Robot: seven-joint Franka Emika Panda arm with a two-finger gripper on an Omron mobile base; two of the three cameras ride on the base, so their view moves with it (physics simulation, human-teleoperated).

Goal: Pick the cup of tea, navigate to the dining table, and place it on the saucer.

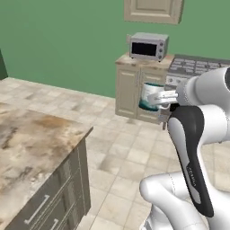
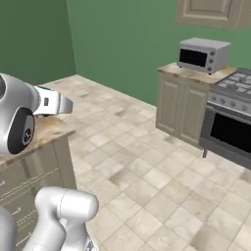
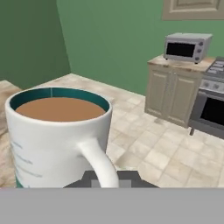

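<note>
Kitchen, rendered: toaster oven (image 2: 203, 54) on beige base cabinet (image 2: 182, 105) beyond the pincer, stove (image 2: 231, 122) beside it, wall cupboard (image 1: 153, 11) above, tiled floor (image 2: 142, 171), green walls (image 1: 67, 40).

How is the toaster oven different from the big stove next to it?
The toaster oven is a small silver box sitting up on the beige cabinet; the stove is bigger and stands on the floor. The stove has burners on top; the toaster oven's top is flat. Both have dark glass doors.
</note>
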